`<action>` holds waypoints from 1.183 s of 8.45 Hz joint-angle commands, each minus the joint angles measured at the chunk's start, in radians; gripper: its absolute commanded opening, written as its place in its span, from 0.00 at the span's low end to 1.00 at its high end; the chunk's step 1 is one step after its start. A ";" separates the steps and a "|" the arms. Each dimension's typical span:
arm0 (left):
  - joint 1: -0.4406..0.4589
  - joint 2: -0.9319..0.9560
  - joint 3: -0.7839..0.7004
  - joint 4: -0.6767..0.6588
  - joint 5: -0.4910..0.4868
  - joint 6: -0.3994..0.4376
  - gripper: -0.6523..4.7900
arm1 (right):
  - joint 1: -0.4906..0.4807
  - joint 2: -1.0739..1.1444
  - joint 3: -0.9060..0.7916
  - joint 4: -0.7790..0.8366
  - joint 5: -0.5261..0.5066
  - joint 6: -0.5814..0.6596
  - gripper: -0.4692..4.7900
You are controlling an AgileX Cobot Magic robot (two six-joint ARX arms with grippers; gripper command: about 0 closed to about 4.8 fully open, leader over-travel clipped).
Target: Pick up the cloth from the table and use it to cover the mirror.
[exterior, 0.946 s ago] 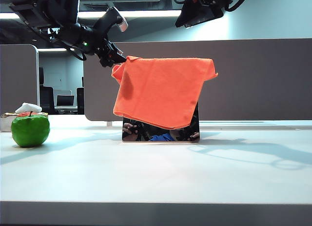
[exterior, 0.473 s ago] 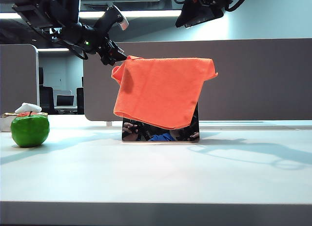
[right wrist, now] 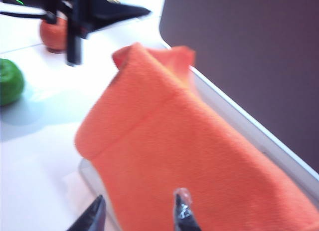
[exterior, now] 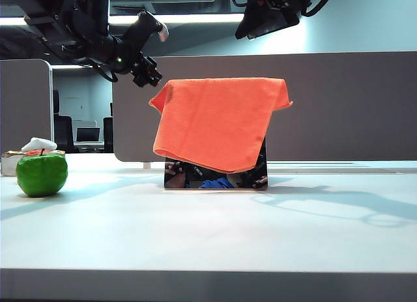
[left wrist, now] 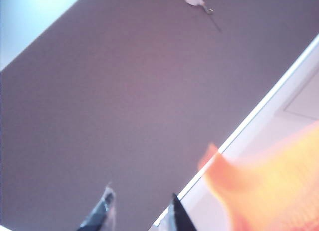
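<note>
The orange cloth (exterior: 220, 122) hangs draped over the top of the upright mirror (exterior: 215, 179); only the mirror's lower strip shows. My left gripper (exterior: 148, 74) hovers just off the cloth's upper left corner, apart from it. In the left wrist view that gripper (left wrist: 141, 212) is open with nothing between its fingers, and the cloth (left wrist: 271, 186) is a blur to one side. My right gripper (exterior: 264, 18) hangs high above the cloth's right part. In the right wrist view it (right wrist: 137, 213) stands open over the cloth (right wrist: 199, 156), holding nothing.
A green apple (exterior: 41, 174) sits at the left of the white table (exterior: 208, 237), with a small box and a white object behind it. A grey partition (exterior: 345, 106) stands behind the mirror. The right wrist view also shows an orange round thing (right wrist: 54, 34).
My left gripper has let go of the cloth's upper left corner and drawn back up and to the left. That corner has settled flatter. The right arm has kept still.
</note>
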 commanded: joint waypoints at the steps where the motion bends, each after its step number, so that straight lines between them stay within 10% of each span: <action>1: 0.000 -0.200 0.007 -0.607 0.213 -0.274 0.41 | -0.144 -0.005 0.004 -0.090 0.072 0.282 0.44; 5: 0.000 -0.199 0.007 -0.613 0.242 -0.248 0.41 | -0.255 0.056 0.003 -0.140 -0.272 0.110 0.54; 6: 0.002 -0.199 0.007 -0.613 0.241 -0.226 0.41 | -0.258 0.114 0.003 -0.148 -0.380 -0.104 0.55; 10: 0.002 -0.197 0.003 -0.619 0.243 -0.223 0.41 | -0.258 0.133 0.005 -0.024 -0.395 -0.180 0.55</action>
